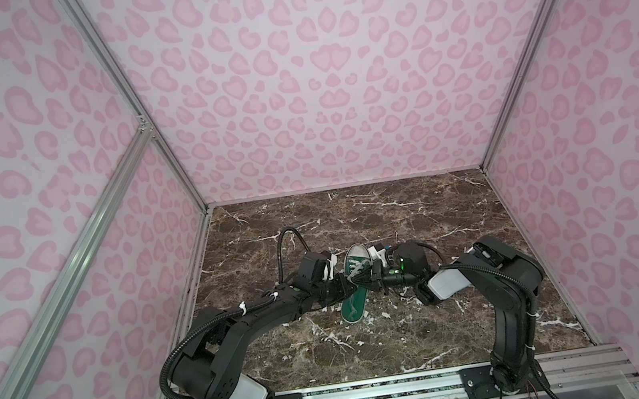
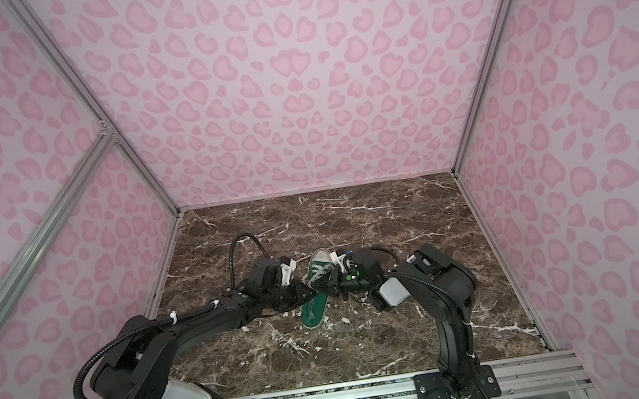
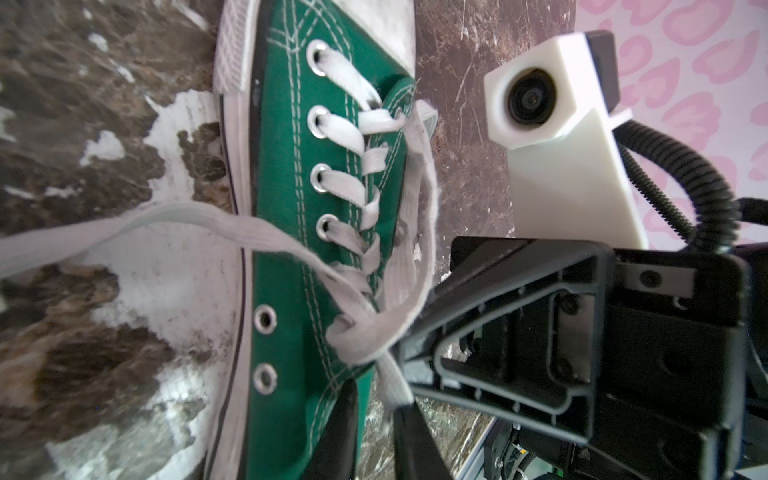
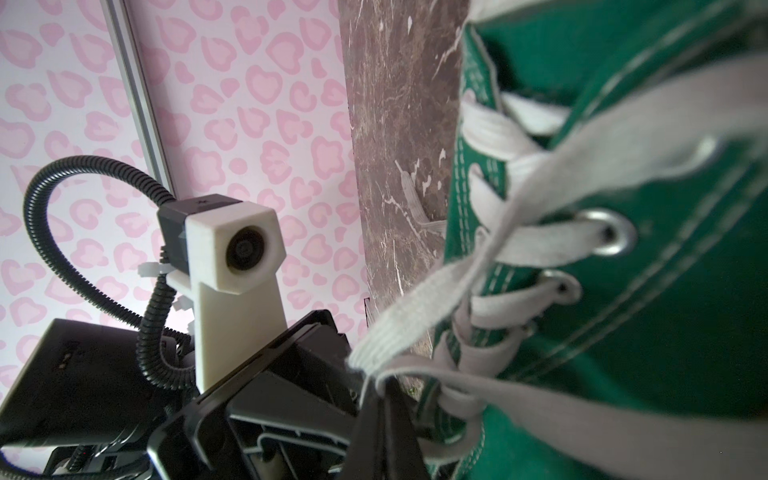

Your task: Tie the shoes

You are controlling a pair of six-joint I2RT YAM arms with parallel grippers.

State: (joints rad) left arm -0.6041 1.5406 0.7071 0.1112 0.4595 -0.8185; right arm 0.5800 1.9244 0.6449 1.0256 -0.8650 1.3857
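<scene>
1. Green sneaker [image 1: 354,288] lies mid-table on the marble top [image 1: 395,215], white toe cap pointing to the back wall, between both arms.
2. White laces [image 3: 365,266] cross over the tongue; one end trails off onto the marble.
3. Right gripper [image 3: 409,365]: jaws fully closed, pinching a lace strand at the shoe's right side.
4. Left gripper [image 4: 374,386]: jaws nearly together w/ a lace at the tips; prob. gripping it, but view too blurred to be sure.
5. Pink-spotted walls [image 1: 292,65] all round.
</scene>
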